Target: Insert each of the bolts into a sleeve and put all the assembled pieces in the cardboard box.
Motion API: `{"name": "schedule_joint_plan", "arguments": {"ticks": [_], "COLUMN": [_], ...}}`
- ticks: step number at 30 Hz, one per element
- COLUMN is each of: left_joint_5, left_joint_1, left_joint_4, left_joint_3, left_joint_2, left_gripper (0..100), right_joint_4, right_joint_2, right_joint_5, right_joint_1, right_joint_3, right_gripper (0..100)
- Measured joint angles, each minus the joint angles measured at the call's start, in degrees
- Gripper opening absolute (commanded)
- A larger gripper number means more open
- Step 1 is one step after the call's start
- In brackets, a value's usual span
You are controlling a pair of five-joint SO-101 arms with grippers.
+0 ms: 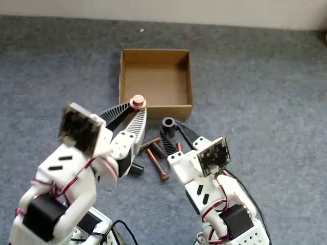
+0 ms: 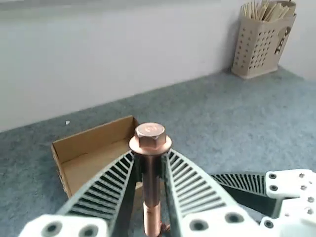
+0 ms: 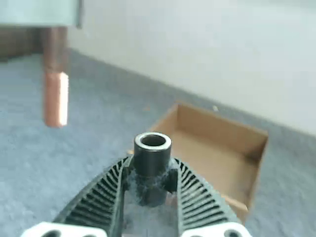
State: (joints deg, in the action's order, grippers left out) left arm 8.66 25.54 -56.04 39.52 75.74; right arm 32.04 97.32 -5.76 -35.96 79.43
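The left claw (image 2: 150, 160) grips a copper bolt (image 2: 150, 190) upright, head up. The right claw (image 3: 152, 173) clamps a black sleeve (image 3: 152, 148), bore upward, beside it and just short of the cardboard box (image 1: 153, 51), which sits on the table (image 1: 265, 76) toward its far edge. To seat the bolt well, we judge its tip must be centred over the bore, axes parallel, then lowered slowly without forcing.

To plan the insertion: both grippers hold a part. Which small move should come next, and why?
Probably shift the left gripper sideways to bring the copper bolt over the black sleeve. The bolt tip hangs above but beside the bore, which the right gripper holds facing up.
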Motion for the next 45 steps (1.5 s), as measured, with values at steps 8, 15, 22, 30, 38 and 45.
{"name": "schedule_joint_plan", "arguments": {"ticks": [8,15,22,30,38,45], "left_joint_5": [5.71,8.97,9.14,9.05,9.05,4.66], "left_joint_1": [0.0,0.0,0.09,3.34,3.6,4.04], "left_joint_4": [3.34,12.75,17.05,17.23,17.49,17.49], "left_joint_3": [3.43,14.24,18.29,18.46,20.92,23.21], "left_joint_2": [6.42,8.26,8.7,8.7,8.62,8.7], "left_gripper": [1,1,1,1,1,1], "right_joint_4": [-9.93,-10.64,-10.64,-10.64,-10.64,-10.64], "right_joint_2": [0.0,0.0,0.0,0.0,0.0,0.0], "right_joint_5": [-0.18,-0.18,-0.18,-0.18,-0.18,-0.18], "right_joint_1": [-5.36,-7.12,-7.12,-7.3,-7.21,-7.03], "right_joint_3": [7.21,8.18,8.18,8.26,8.53,8.53], "right_gripper": [0.5,0.5,0.5,0.5,0.5,0.5]}}
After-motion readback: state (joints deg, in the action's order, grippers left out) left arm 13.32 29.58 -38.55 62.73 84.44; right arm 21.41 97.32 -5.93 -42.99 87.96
